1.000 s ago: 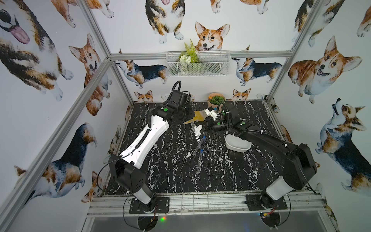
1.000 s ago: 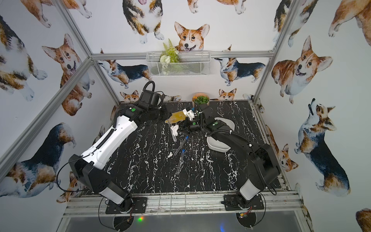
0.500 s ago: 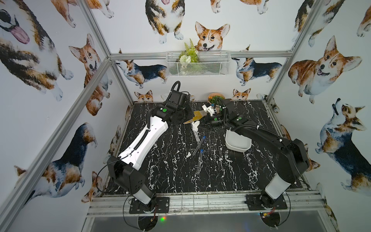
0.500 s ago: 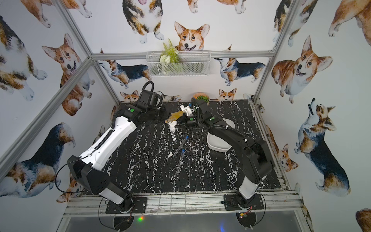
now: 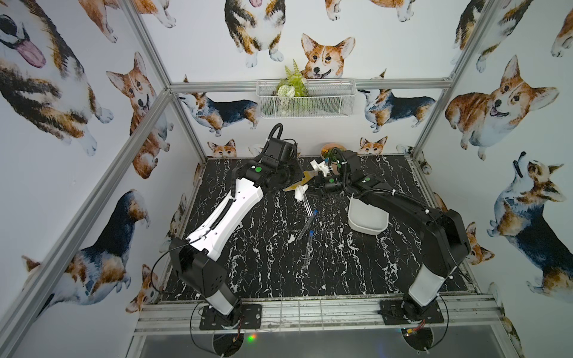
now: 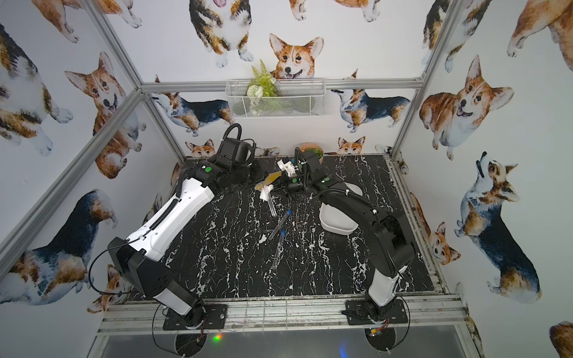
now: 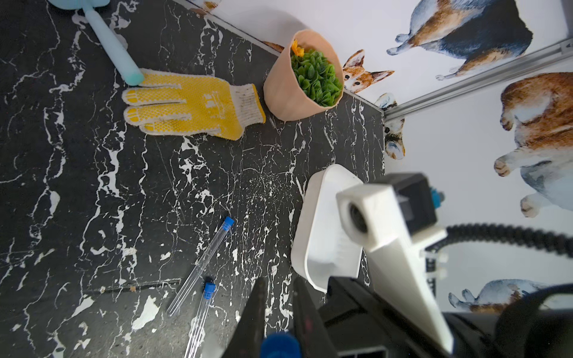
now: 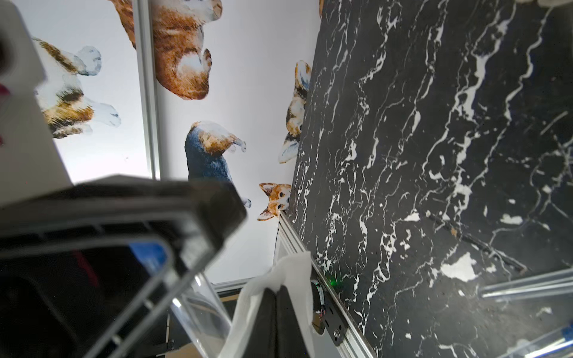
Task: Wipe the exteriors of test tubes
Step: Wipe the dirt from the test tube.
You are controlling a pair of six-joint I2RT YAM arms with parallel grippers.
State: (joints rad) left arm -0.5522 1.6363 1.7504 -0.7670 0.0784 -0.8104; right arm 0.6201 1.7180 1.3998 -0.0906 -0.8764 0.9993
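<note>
The left gripper is closed tight on the blue cap of one test tube, held over the back part of the black marble table. Its long axis runs back to front, with the round end toward the front. The right gripper is pressed together on a white tissue just at this tube's upper part. A second test tube and a third test tube lie flat in the middle, caps toward the back. At right, a peach pot holds green leaves, and a white tub stands nearer.
</note>
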